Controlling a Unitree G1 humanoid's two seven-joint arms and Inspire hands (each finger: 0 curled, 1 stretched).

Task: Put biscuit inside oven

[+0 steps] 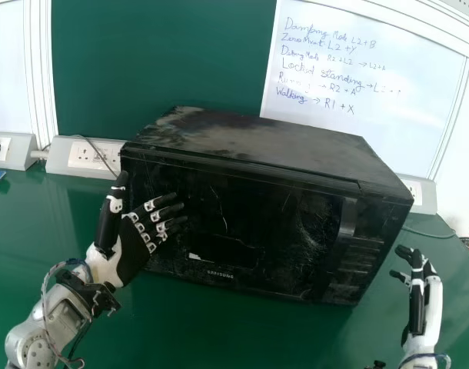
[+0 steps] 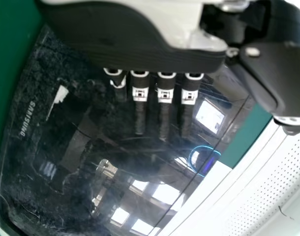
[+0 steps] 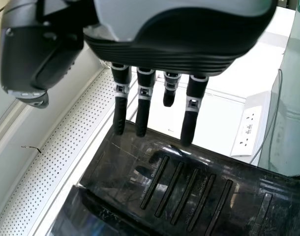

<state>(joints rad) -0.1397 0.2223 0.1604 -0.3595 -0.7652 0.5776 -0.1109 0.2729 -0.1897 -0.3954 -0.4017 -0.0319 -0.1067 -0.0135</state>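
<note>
We are looking down at a black oven that is standing in the middle of the green worktop, its front turned towards us and its door closed. Its upright handle is running along the right part of the front, beside a row of buttons. Low on the door, a small pale torn patch is showing.

We are holding our left hand in front of the left part of the door, its fingers spreading out straight and its thumb pointing up. The hand is open and gripping nothing, and in the left wrist view the glossy door is mirroring bright lights beyond the fingers. Whether the fingertips are touching the door, we cannot tell.

We are keeping our right hand near the oven's right side, apart from it. In the right wrist view its fingers are hanging nearly straight, so this hand is open too and is holding nothing.

Behind the oven, a dark green board is covering the wall on the left, and a whiteboard with handwriting is hanging on the right. Sockets are lining the wall at the back left, and a cable is lying on the worktop to the right.
</note>
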